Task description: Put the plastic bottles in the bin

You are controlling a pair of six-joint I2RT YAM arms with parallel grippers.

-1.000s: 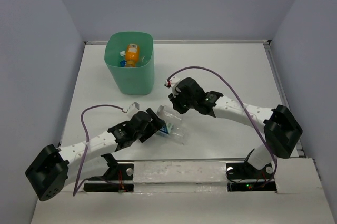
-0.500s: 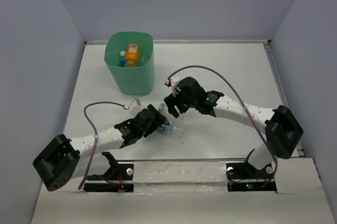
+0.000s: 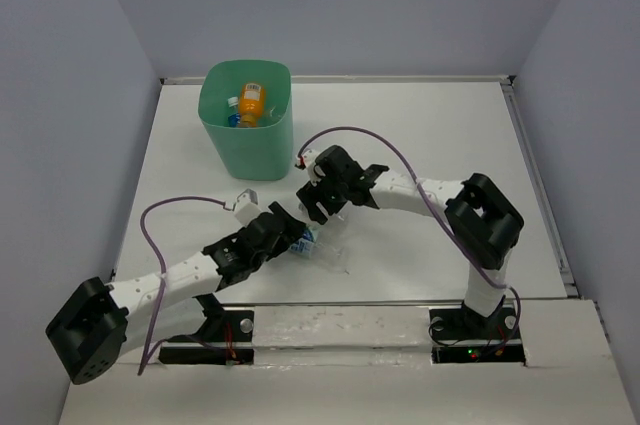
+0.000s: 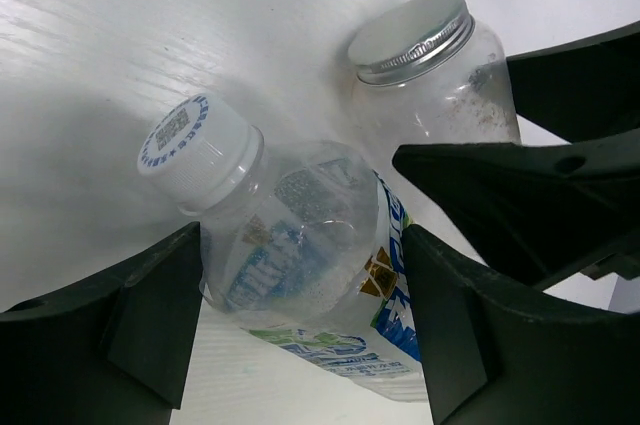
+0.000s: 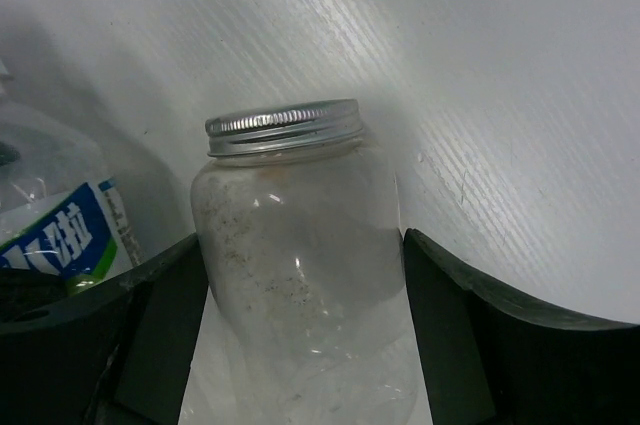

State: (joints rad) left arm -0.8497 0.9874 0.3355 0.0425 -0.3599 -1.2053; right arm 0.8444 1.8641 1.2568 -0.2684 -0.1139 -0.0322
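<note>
Near the middle of the tabletop two plastic bottles lie close together. The left claw is clamped across the body of the blue-white labelled bottle, fingers against both flanks, seemingly ready to lift it clear; the right claw straddles the clear bottle with the metal lid, fingers at its sides, though I cannot tell whether it squeezes; the mint-green bin stands well apart at far left, an orange bottle inside; each arm probably takes one bottle so neither knocks the other.
</note>
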